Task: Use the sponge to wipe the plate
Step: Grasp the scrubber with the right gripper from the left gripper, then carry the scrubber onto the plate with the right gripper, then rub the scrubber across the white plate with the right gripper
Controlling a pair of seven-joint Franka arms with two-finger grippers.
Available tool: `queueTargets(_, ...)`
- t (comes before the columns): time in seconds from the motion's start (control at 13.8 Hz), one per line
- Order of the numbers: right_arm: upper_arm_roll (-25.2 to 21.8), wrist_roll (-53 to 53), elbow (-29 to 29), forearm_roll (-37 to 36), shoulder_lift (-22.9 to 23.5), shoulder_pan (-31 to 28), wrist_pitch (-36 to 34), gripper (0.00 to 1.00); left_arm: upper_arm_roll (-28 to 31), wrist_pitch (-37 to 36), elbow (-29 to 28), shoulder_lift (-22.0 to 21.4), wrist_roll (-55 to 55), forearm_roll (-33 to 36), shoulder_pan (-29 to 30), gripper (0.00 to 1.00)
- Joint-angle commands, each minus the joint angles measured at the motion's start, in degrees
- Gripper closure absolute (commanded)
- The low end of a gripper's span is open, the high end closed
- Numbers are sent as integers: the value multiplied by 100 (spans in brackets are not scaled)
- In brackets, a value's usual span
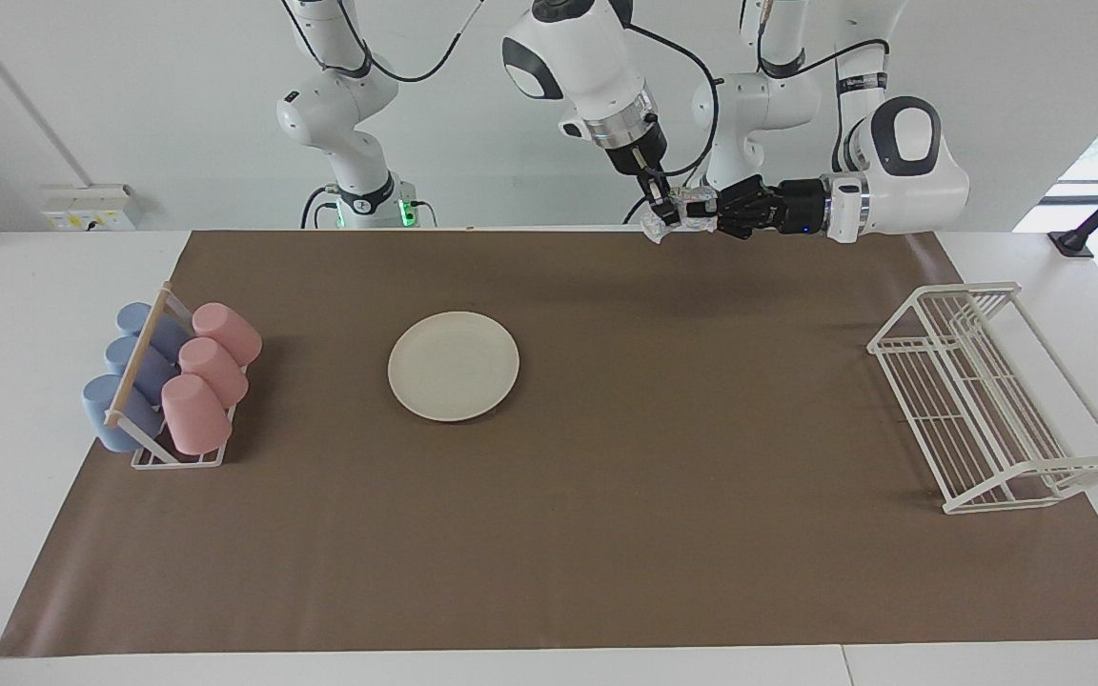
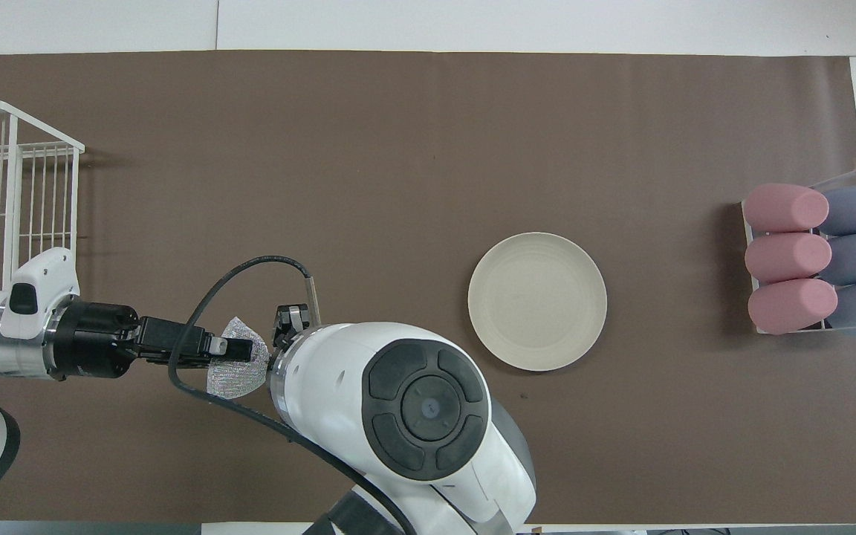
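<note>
**Sponge held aloft between two grippers, plate on the mat**

A brown mat (image 1: 606, 495) with a smooth, matte face covers most of a white table (image 1: 34, 286); a plain pale wall stands at the robots' end, with a socket box (image 1: 91, 207) on it toward the right arm's end. All places below are given relative to the plate (image 1: 454, 366), a round, flat, cream-white dish with a shallow plain rim, lying flat and bare on the mat.

Toward the right arm's end from the plate stands a small white wire holder (image 1: 177, 457) with a pale wooden rail; it carries three pink cups (image 1: 211, 372) and three blue-grey cups (image 1: 134, 367), all tipped on their sides, smooth and cylindrical. Well apart from the plate toward the left arm's end stands a white wire rack (image 1: 987, 400) of thin parallel bars.

The sponge (image 2: 238, 368), a small silvery, wrinkled, glittering wad, hangs in the air over the mat, well in from the edge nearest the robots, toward the left arm's end from the plate and well apart from it. The right gripper (image 1: 665, 208), pointing steeply down, has its fingertips closed on the sponge. The left gripper (image 1: 713, 211), reaching in level from the side, meets the same wad; whether its fingers grip or have let go cannot be told.
</note>
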Motion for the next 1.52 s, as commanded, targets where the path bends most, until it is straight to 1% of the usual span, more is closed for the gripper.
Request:
queueTargets(0.0,18,-66,-199,-110,-174,-67,-68,100,48,101,12,-116,6,351,10,0)
queueTargets(0.15,0,-127,-251,-119,-305,-329,-181,100,22,163,170,-90,-116,983,10,0)
queueTargets(0.22,0,-502,-434,-119,-349,-592,-251,100,39,206,188,-90,-152,1265,19,0)
queueTargets(0.36,-8,-2027,-1161,-110,-612,-1093,-209,100,39,338,380,-72,-362,1914,80,0)
queueTargets(0.44,-8,-2548,-1418,-110,-674,-1356,-191,100,22,434,468,-72,-529,2301,71,0)
queueTargets(0.51,-8,-3032,-1585,-110,-675,-1576,-208,100,22,470,539,-89,-617,2670,71,0)
queueTargets(0.65,-8,-3859,-1981,-110,-640,-1771,-191,100,22,488,714,-72,-697,3137,71,0)
queueTargets(0.73,-8,-4107,-2278,-110,-614,-1885,-112,100,13,532,820,-55,-784,3435,45,0)
queueTargets(0.94,-8,-4889,-3552,-101,-753,-2105,1028,100,-5,768,1067,-37,-978,4359,-8,0)
queueTargets(1.02,-8,-5135,-3739,-93,-806,-2210,1135,100,-31,969,1067,-28,-979,4492,-16,0)
queueTargets(1.16,0,-5400,-3793,-92,-798,-2491,1137,100,-83,1322,1015,-37,-1031,4537,-60,0)
queueTargets(1.31,0,-5821,-3942,-23,-728,-2598,1198,100,-84,1472,1005,-28,-1075,4537,-96,0)
queueTargets(1.45,0,-5928,-3969,-13,-631,-2616,1268,100,-84,1577,1005,-28,-1233,4537,-104,0)
